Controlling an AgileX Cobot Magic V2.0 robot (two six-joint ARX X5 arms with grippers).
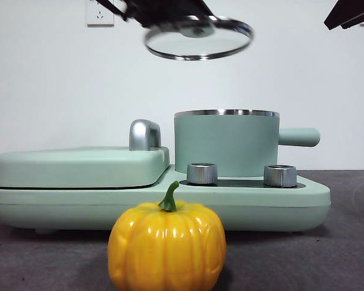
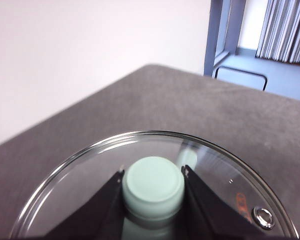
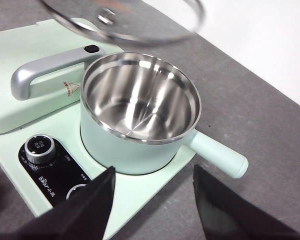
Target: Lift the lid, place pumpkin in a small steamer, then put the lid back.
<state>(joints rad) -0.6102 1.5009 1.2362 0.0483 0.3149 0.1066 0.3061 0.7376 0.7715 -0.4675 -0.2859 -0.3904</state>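
Observation:
The glass lid [image 1: 198, 41] hangs in the air high above the small steamer [image 1: 227, 144], tilted slightly. My left gripper [image 2: 153, 181] is shut on the lid's mint-green knob [image 2: 153, 187]. In the right wrist view the lid [image 3: 121, 24] hovers over the steamer [image 3: 140, 112], whose steel inside is empty. The pumpkin [image 1: 167, 245] sits on the table in front of the appliance, near the camera, stem up. My right gripper [image 3: 152, 200] is open, up to the right of the steamer, holding nothing; it shows as a dark tip [image 1: 352, 13] at the top right corner.
The steamer stands on a mint-green appliance base [image 1: 303, 203] with two steel dials [image 1: 202, 173]. A flat griddle cover [image 1: 79, 167] with a chrome handle [image 1: 144, 134] takes the base's left half. Grey table surface lies all around.

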